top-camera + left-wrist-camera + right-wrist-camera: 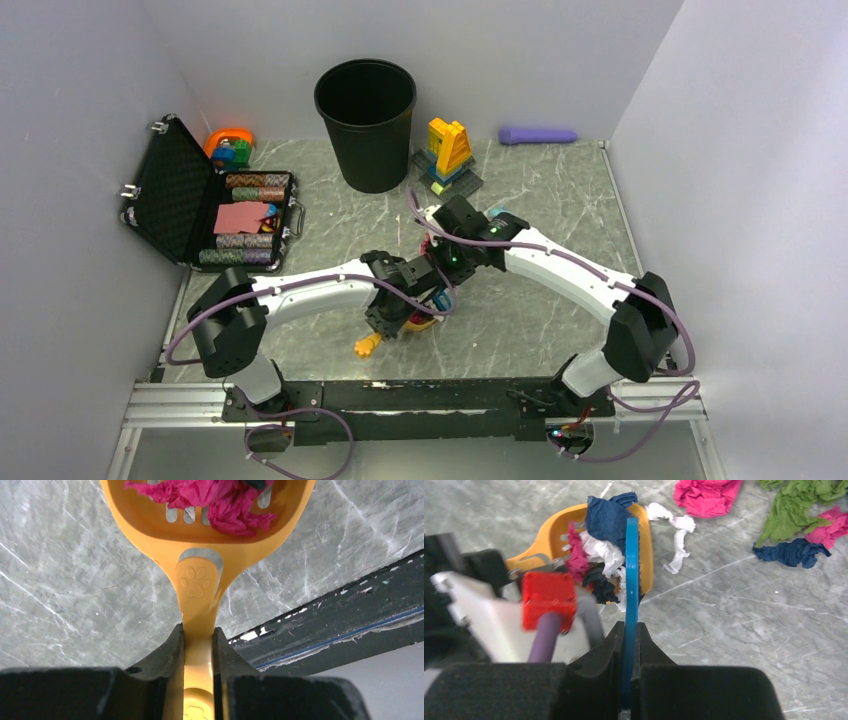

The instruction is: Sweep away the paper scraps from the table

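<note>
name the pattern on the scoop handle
Embossed paw prints on the orange handle, clearest in the left wrist view.

The top external camera sits high behind the arm bases and looks down and forward over the whole table (560, 200). Each wrist camera looks from close range along its held tool toward the marble: the left along the orange scoop (197, 595), the right along the blue brush (631, 570). Both wrist views share the scoop's bowl.
</note>
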Motion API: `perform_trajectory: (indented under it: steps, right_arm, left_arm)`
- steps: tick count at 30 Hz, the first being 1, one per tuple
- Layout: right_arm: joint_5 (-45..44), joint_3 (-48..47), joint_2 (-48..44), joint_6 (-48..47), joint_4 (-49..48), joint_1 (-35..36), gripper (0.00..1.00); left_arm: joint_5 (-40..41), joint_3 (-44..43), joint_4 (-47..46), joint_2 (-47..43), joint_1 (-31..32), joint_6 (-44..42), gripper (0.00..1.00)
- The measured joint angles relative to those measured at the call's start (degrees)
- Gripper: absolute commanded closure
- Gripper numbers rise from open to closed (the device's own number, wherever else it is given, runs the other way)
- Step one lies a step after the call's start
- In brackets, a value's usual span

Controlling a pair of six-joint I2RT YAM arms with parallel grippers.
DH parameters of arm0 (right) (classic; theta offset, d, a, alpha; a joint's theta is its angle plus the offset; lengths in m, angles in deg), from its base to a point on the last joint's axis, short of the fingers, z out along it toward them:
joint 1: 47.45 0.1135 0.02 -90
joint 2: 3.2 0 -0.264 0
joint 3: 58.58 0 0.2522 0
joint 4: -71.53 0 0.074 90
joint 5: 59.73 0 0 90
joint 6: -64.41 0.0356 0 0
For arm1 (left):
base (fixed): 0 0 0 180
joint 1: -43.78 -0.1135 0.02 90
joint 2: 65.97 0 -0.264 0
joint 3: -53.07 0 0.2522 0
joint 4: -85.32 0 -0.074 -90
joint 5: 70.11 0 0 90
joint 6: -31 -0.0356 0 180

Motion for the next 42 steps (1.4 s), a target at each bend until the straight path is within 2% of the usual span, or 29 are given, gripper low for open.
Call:
perform_trajectory:
  steps: [6,15,21,25,33,37,42]
  right_arm:
    - [4.2,0.0,-4.2,0.3,0.7,-2.9,1.00]
    - [8.4,3.4,-13.5,4.3,-4.2,-16.1,1.00]
    - [4.8,4.6,-13.9,6.5,-4.5,-17.5,1.00]
    - [-1.3,4.5,-13.4,6.8,-3.4,-18.3,1.00]
    - [-12.7,3.9,-3.3,9.0,2.7,-17.6,1.00]
    - [-12.3,3.9,-1.6,9.9,3.0,-15.5,1.00]
    - [-5.1,3.9,-1.4,11.5,0.1,-13.9,1.00]
  left_arm:
    - [0.7,0.7,-1.8,-0.2,-0.2,0.0,1.00]
    - [2.7,2.6,-6.2,-1.5,-0.5,0.2,1.00]
    - [3.4,4.5,-7.7,-2.4,-0.5,0.5,1.00]
    - [3.3,4.5,-8.1,-2.4,-0.5,0.5,1.00]
    - [3.3,4.5,-8.0,-2.4,-0.5,0.5,1.00]
    - [3.2,4.5,-8.0,-2.2,-0.5,0.5,1.00]
    - [3.2,3.7,-7.7,-1.3,-0.5,0.5,1.00]
